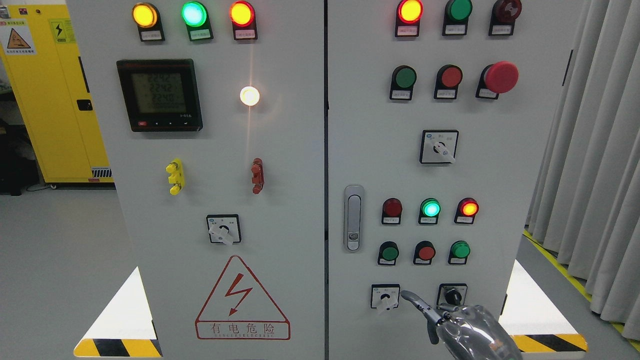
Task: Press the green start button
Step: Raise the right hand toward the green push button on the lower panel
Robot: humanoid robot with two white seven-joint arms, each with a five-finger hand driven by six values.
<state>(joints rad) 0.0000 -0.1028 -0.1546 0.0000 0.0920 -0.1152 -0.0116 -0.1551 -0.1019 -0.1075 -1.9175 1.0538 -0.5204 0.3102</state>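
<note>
Now | green start button (389, 252): round, unlit (black collar) | right robot hand (452, 320): one finger extended, holding nothing

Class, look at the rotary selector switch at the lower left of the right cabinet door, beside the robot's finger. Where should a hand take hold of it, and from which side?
Grip the white lever of the rotary selector switch, pinching its two flat sides. Come straight at the door face from the front: the lever sticks out from the square plate and points down-left, so the fingers should straddle it across that line. The right hand already has a finger extended close by.
</note>
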